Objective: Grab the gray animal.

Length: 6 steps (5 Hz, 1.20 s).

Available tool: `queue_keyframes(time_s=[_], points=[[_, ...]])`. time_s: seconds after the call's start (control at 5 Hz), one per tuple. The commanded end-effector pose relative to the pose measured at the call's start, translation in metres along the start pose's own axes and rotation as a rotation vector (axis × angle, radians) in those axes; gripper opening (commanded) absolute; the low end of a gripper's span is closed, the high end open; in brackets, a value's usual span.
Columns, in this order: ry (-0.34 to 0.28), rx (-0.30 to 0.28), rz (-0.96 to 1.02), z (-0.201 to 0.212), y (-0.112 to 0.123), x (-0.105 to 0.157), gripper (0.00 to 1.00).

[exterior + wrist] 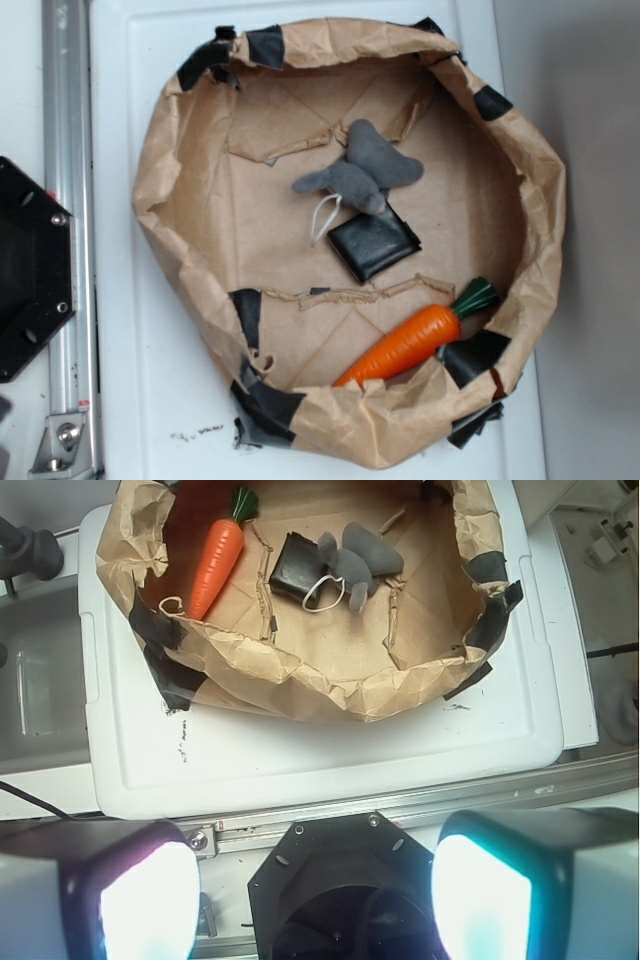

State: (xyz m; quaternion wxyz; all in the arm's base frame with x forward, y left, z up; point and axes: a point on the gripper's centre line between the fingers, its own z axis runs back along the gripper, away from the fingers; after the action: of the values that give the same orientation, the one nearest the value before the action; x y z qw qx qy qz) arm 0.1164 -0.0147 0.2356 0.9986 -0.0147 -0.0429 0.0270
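White plastic lid [140, 400] carries 1 taped brown paper basket [160, 170], seemingly crumpled.

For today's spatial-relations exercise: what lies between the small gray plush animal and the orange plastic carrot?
In the exterior view, the black square pad lies between the small gray plush animal and the orange plastic carrot, touching the animal; a torn paper ridge follows.

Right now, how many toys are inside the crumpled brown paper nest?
3: a gray plush animal near the middle, a black square pad touching it, and an orange plastic carrot against the paper wall. Folds could hide more.
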Motion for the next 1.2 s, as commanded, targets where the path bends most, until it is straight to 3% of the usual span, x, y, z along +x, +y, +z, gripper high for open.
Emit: queue_keyframes(time_s=[0.0, 0.2, 0.4, 0.6, 1.0], points=[[0.0, 0.0, 0.0, 0.0, 0.0, 0.0, 1.0], [-0.111, 0.011, 0.245, -0.047, 0.025, 0.034, 1.0], [-0.164, -0.057, 0.502, -0.066, 0.018, 0.077, 1.0], [-0.243, -0.047, 0.747, -0.091, 0.029, 0.114, 1.0], [-0.27, 0.071, 0.912, -0.155, 0.042, 0.153, 1.0]])
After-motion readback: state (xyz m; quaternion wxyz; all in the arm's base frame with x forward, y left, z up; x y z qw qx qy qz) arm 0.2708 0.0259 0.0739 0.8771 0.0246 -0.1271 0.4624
